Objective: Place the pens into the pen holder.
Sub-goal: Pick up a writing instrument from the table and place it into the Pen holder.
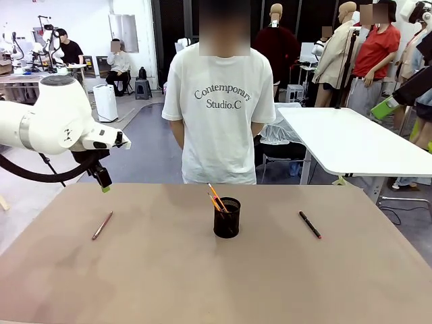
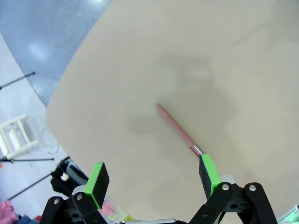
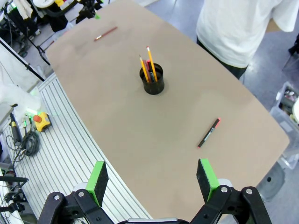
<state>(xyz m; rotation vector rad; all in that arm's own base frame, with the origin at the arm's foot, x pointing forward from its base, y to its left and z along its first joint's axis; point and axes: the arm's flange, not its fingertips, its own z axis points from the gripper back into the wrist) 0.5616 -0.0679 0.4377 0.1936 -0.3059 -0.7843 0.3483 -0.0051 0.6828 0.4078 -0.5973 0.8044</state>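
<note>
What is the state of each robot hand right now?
Left hand: open, holding nothing, above the tan table near the thin pinkish-brown pen.
Right hand: open, holding nothing.

A tan bench [image 1: 202,283] with rounded corners stands on a grey-blue floor [image 1: 145,145] that carries pale reflections of light. Behind it to the right is a white table [image 1: 351,138]. Far left, near a white wall [image 1: 88,13], stand a white boxy unit [image 1: 104,101] and a dark stool [image 1: 142,88]. A ribbed grey platform [image 3: 60,135] runs beside the bench.
</note>
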